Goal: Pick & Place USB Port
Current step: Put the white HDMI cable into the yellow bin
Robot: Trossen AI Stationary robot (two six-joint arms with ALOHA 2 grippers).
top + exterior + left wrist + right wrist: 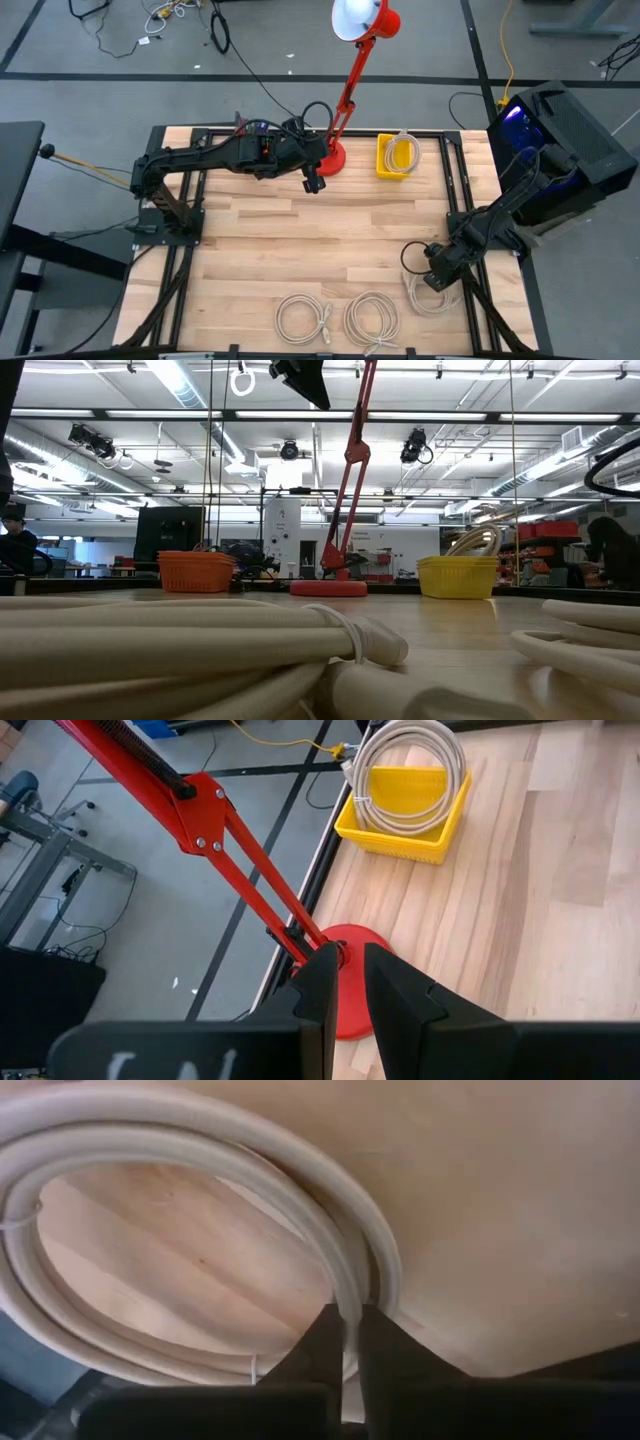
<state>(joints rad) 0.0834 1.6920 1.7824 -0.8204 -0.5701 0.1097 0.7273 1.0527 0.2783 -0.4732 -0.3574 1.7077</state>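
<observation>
A coil of white cable (428, 298) lies flat on the wooden table at the near right, with my right gripper (437, 276) shut on it. In the right wrist view the coil's loop (200, 1170) curves over bare wood. Two more white coils (303, 318) (372, 318) lie at the table's near edge. A yellow basket (397, 157) at the far side holds another coil (410, 770). My left gripper (348, 982) hangs above the red lamp's base (350, 1010), its fingers a narrow gap apart with nothing between them. My right gripper pinches the coil's bundled strands (346, 1295) between its two fingers, on the far side of the loop. The fingers come steeply from above and lie across the strands. The coil lies flat on the table.
A red desk lamp (345, 95) stands at the far middle, its arm slanting over the table's far edge. A black box with blue lights (560, 150) sits beyond the right edge. Bare wood lies across the table's middle (330, 240).
</observation>
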